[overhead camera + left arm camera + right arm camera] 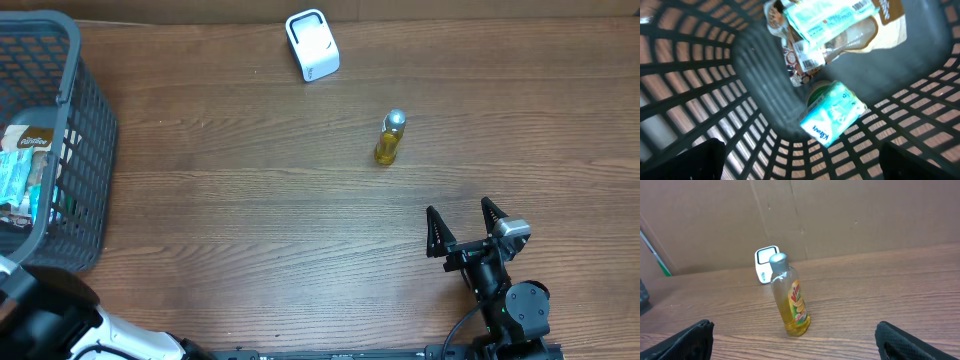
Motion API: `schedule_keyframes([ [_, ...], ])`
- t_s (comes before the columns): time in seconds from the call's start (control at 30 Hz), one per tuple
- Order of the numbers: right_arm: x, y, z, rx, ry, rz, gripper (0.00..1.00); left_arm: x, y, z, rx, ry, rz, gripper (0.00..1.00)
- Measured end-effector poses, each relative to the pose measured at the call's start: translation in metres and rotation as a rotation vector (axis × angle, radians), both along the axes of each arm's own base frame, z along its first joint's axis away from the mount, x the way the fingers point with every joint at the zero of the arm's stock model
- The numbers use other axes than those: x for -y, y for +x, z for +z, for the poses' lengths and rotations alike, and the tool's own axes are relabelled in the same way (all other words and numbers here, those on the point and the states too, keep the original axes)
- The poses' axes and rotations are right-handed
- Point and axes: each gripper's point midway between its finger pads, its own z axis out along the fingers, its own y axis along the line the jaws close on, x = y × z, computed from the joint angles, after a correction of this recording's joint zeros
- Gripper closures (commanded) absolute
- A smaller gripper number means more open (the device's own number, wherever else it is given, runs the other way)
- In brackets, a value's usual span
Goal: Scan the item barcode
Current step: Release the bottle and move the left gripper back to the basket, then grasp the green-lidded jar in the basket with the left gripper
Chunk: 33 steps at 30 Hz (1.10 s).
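Short of bottle [390,137], right gripper [459,207] spread wide

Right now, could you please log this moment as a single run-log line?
left tool: open, above basket | right tool: open, empty, facing bottle | bottle: upright | white scanner: behind bottle, apart

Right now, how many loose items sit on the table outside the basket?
2. The yellow bottle stands upright mid-table, ahead of the right gripper; the white scanner sits at the far edge. The left arm could hide more near-left.
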Motion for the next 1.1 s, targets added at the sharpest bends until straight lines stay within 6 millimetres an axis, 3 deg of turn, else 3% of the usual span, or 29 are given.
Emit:
schedule_keyframes([
  [0.2,0.000,0.000,0.000,0.000,0.000,0.000,0.00,0.004,0.009,-0.034,-0.062,-0.089,-0.055,0.00],
  [0.37,0.000,0.000,0.000,0.000,0.000,0.000,0.00,0.019,0.022,-0.066,-0.126,-0.158,-0.113,0.00],
  [0.5,0.000,0.000,0.000,0.000,0.000,0.000,0.00,0.026,0.034,-0.084,-0.170,-0.143,-0.155,0.01],
  [0.83,0.000,0.000,0.000,0.000,0.000,0.000,0.00,0.026,0.035,-0.130,-0.252,-0.095,-0.150,0.00],
  [1.1,0.000,0.000,0.000,0.000,0.000,0.000,0.00,0.030,0.037,-0.143,-0.242,-0.117,-0.154,0.01],
])
